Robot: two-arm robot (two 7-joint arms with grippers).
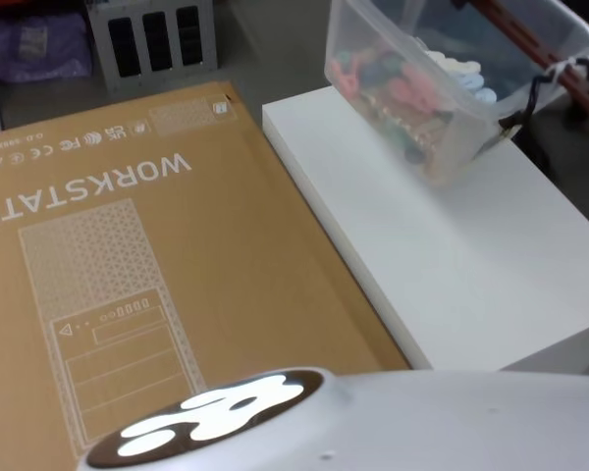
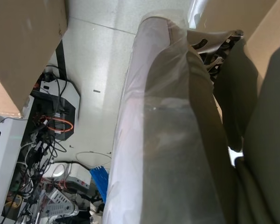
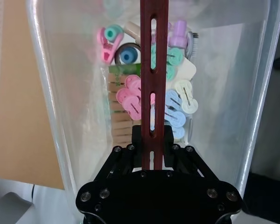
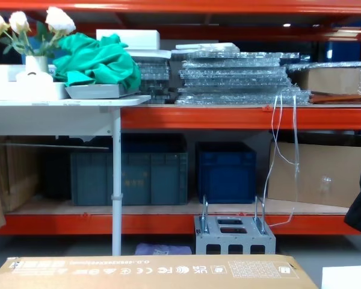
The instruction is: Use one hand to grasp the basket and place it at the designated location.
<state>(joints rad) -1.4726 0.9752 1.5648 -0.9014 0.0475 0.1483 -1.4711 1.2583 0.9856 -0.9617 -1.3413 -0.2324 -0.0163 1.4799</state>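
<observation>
A: One-handed grab. Right gripper [image 3: 151,144] looks clamped on the basket's red handle bar [image 3: 154,56], which reaches over the contents.
B: Why tilted?
A: Held by the handle across the top, so one side sags and the clips [image 3: 130,100] sit piled at the low end. Basket's over the table [image 1: 471,255] far corner. Touching or not, can't tell.
B: Left?
A: Left gripper [image 2: 218,44] is parked low by the box [image 1: 177,245]. State: can't tell.
</observation>
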